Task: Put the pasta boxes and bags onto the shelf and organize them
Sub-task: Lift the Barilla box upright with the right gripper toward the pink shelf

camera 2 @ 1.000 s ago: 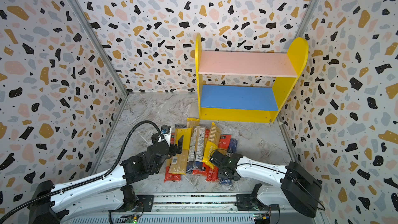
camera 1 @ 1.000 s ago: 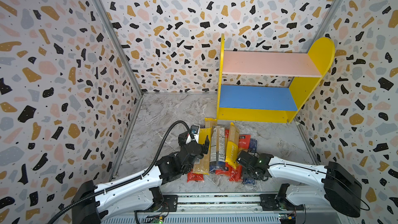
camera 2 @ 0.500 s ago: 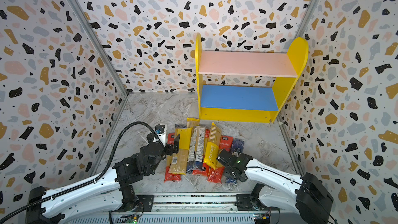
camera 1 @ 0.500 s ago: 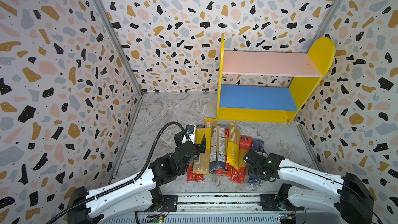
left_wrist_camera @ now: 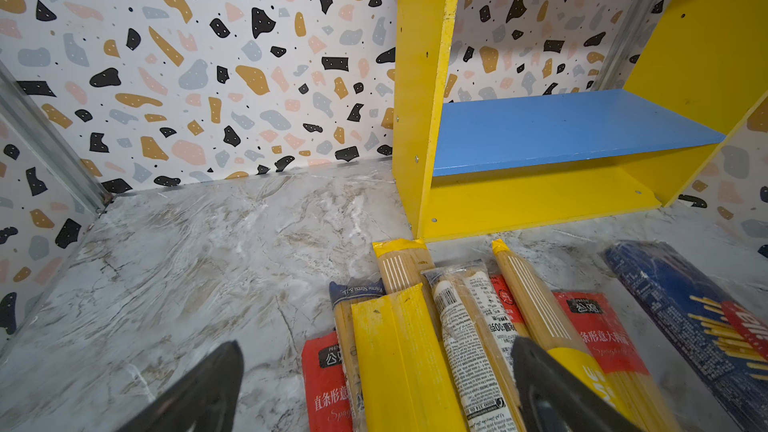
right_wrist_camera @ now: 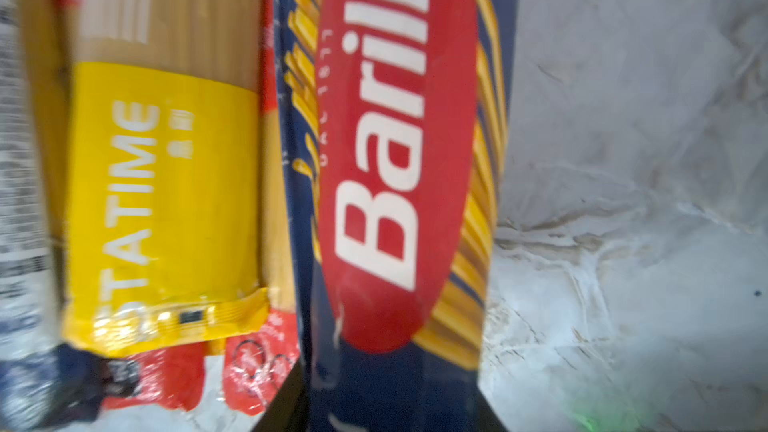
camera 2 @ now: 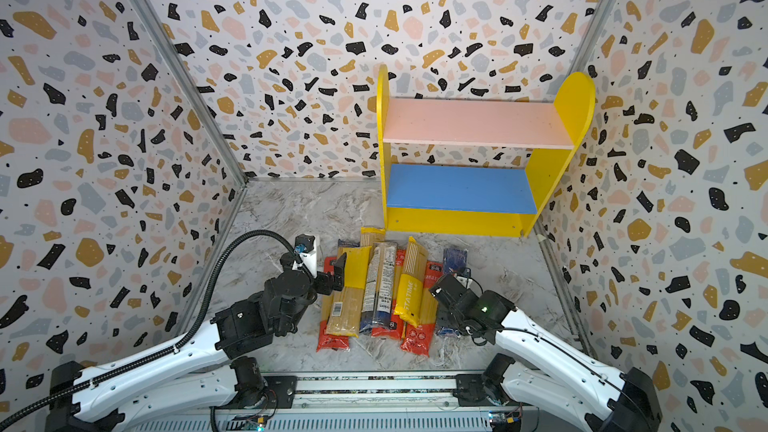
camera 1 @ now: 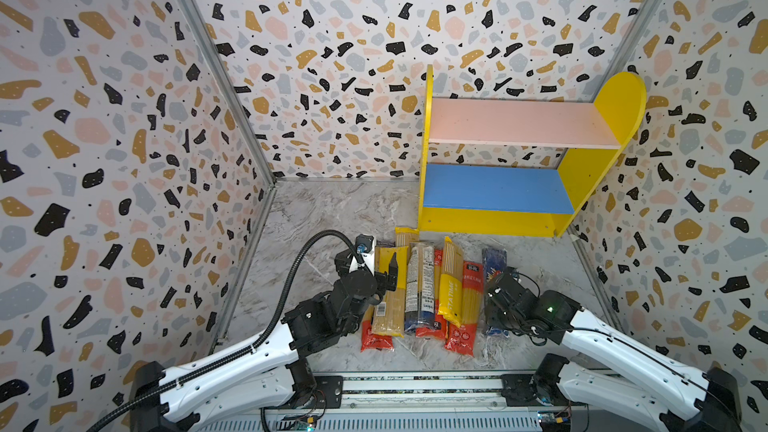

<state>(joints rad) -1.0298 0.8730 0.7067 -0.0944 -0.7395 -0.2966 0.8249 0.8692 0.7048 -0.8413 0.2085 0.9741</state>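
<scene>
Several long pasta packs lie side by side on the marble floor in front of the shelf (camera 1: 619,101) (camera 2: 573,105). My right gripper (right_wrist_camera: 388,409) is lifting the dark blue Barilla pack (right_wrist_camera: 399,151) (camera 1: 494,257) at the pile's right edge. One finger presses each long side of the pack, which is off the floor. My left gripper (left_wrist_camera: 376,344) (camera 1: 390,268) hangs open above the left of the pile, over a yellow pack (left_wrist_camera: 399,359) (camera 1: 388,297), touching nothing. A PASTATIME pack (camera 1: 451,288) and red packs (camera 1: 469,305) lie between the two. Both boards of the shelf (left_wrist_camera: 561,130) are bare.
Speckled walls close in the left, back and right sides. The shelf stands against the back right corner. Bare marble floor (camera 1: 324,209) stretches left of the shelf and left of the pile. The arms' base rail (camera 1: 415,384) runs along the front edge.
My right arm has swung its rear end out to the right, and its jaws have narrowed onto the Barilla pack. My left gripper has stayed open and shifted only slightly over the pile.
</scene>
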